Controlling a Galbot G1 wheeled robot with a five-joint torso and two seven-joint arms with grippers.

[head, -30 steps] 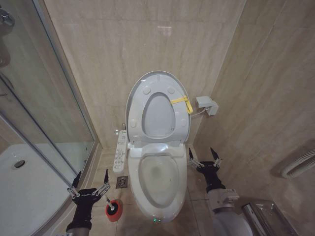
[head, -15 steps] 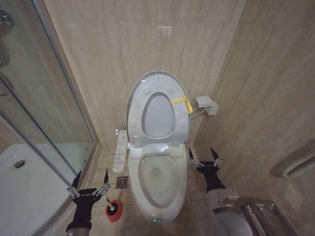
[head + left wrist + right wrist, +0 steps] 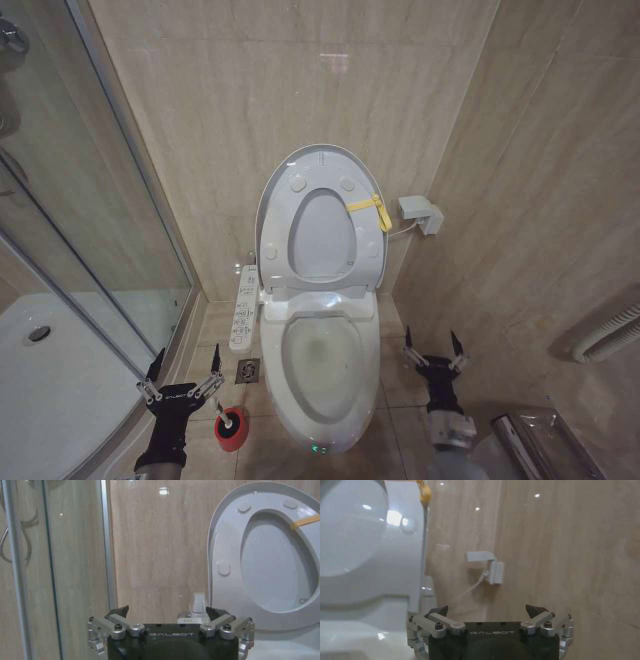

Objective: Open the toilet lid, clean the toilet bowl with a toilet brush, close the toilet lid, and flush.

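The toilet lid (image 3: pixel 322 165) stands raised against the back wall, with the ring seat up against it and a yellow tag (image 3: pixel 370 208) at its rim. Below it the toilet bowl (image 3: pixel 320 362) lies uncovered. The toilet brush (image 3: pixel 230 420) sits in its red holder on the floor, left of the bowl. My left gripper (image 3: pixel 185 362) hovers open just above and left of the brush, holding nothing. My right gripper (image 3: pixel 433 342) is open and empty over the floor, right of the bowl. The left wrist view shows the left gripper (image 3: pixel 167 611) facing the wall left of the lid (image 3: pixel 230 536). In the right wrist view the right gripper (image 3: pixel 490 609) faces the wall beside the lid (image 3: pixel 350 536).
A glass shower enclosure (image 3: pixel 90 220) and white shower tray (image 3: pixel 50 380) fill the left side. A control panel (image 3: pixel 243 305) hangs at the toilet's left, above a floor drain (image 3: pixel 248 371). A wall box (image 3: pixel 418 213) and a hose (image 3: pixel 605 335) are to the right.
My right gripper has drawn back and to the right, away from the toilet's side. The left gripper, brush and lid have not moved.
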